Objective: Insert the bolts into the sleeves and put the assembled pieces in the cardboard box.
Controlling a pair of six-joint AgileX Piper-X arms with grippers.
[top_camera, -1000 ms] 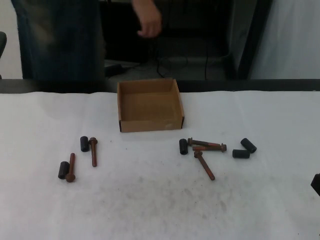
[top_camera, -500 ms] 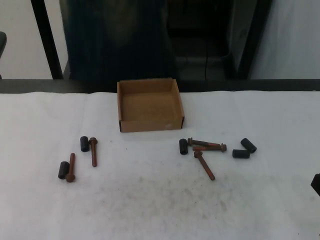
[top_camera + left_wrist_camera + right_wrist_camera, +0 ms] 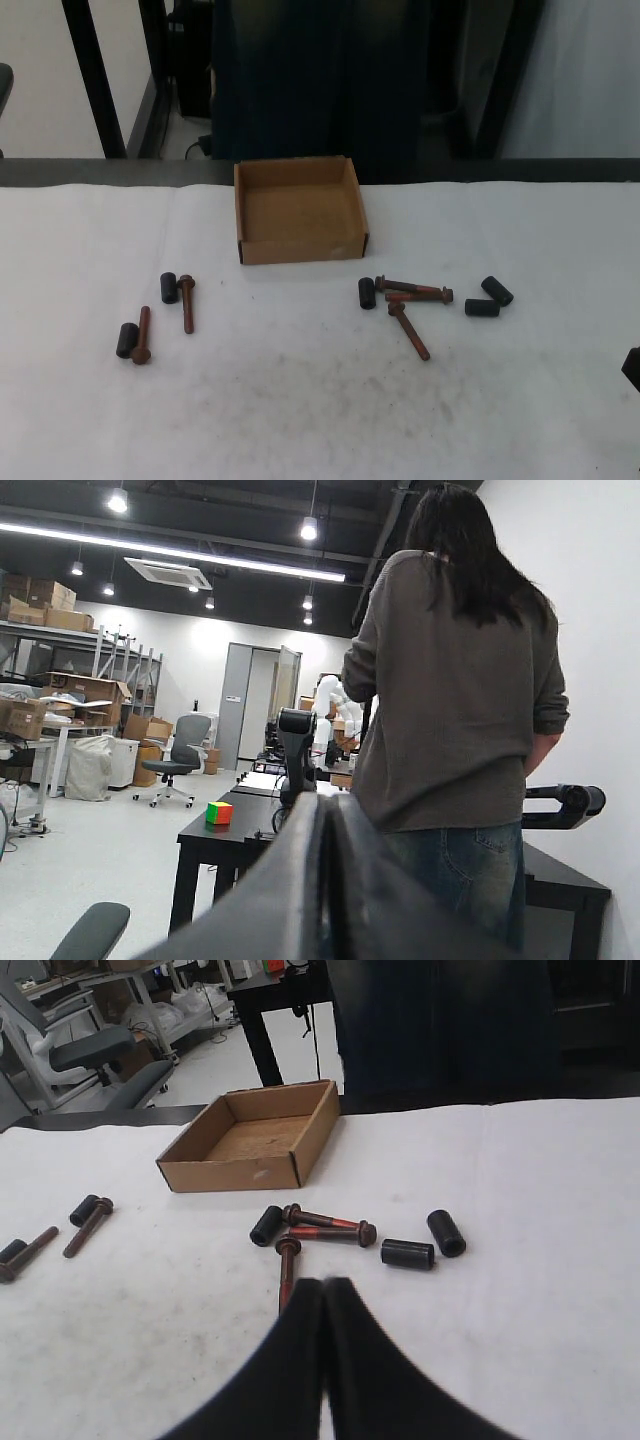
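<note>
My right gripper (image 3: 323, 1282), fingers together, hangs above open white cloth (image 3: 150, 1300) just short of three bolts (image 3: 325, 1228); my left gripper (image 3: 325, 802), also closed, faces the room.

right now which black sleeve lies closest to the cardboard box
The sleeve just off the cardboard box's near right corner, beside two bolts lying together. The other four sit farther out.
</note>
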